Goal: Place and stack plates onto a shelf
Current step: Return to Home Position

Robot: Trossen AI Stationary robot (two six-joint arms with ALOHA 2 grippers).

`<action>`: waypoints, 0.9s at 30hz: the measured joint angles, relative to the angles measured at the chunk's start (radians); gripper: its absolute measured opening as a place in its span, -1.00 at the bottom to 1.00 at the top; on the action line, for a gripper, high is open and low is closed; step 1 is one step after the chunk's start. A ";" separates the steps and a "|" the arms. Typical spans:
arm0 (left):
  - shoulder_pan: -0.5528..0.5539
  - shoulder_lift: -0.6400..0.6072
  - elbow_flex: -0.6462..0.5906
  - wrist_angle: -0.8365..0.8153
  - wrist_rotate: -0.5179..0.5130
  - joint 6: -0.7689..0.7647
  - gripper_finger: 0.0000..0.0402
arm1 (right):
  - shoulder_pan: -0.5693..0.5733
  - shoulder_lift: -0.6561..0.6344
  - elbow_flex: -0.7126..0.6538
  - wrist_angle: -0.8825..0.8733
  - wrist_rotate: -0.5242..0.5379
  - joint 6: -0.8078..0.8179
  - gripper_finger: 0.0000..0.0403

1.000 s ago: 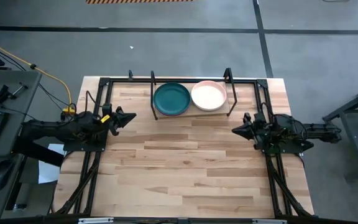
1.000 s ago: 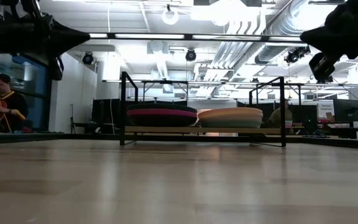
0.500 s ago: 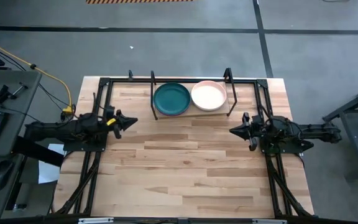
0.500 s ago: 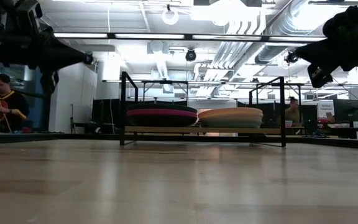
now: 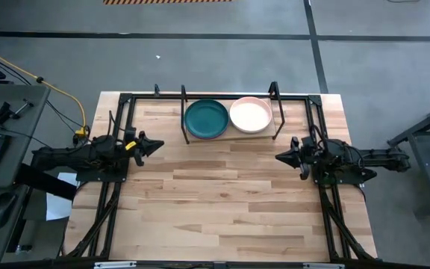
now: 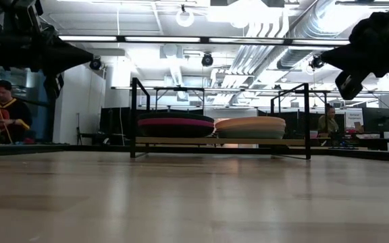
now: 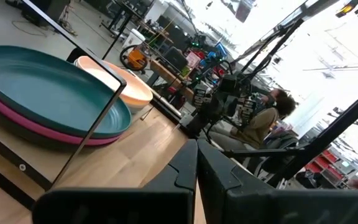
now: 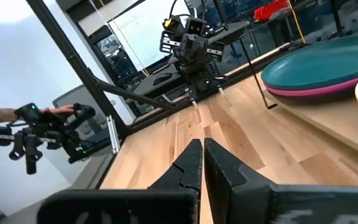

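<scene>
Filling the high view, the wooden counter (image 5: 222,202) carries the shelf (image 5: 276,112) at its far edge. Two stacks sit side by side on it: a dark teal plate (image 5: 206,118) atop a magenta plate (image 6: 174,125) nearer the left arm, and a pale pink plate (image 5: 251,114) topping the other. The left hand (image 5: 159,143) and right hand (image 5: 278,158) hover well apart, both clenched on nothing.

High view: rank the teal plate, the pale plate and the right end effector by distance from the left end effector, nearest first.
From the left end effector:
1. teal plate, left on the shelf.
2. pale plate, right on the shelf.
3. right end effector, over the table's right side.
</scene>
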 joint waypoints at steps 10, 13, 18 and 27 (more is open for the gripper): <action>0.000 0.000 0.000 0.000 0.000 0.000 -1.00 | 0.000 -0.006 0.000 -0.001 0.001 0.046 -1.00; 0.000 0.000 0.000 0.000 0.000 0.000 -1.00 | 0.003 -0.006 0.000 0.000 0.001 0.046 -1.00; 0.000 0.000 0.000 0.001 0.000 0.000 -1.00 | 0.003 -0.006 0.000 0.000 0.000 0.045 -1.00; 0.000 0.000 0.000 0.001 0.000 0.000 -1.00 | 0.003 0.006 0.000 -0.001 0.003 0.045 -1.00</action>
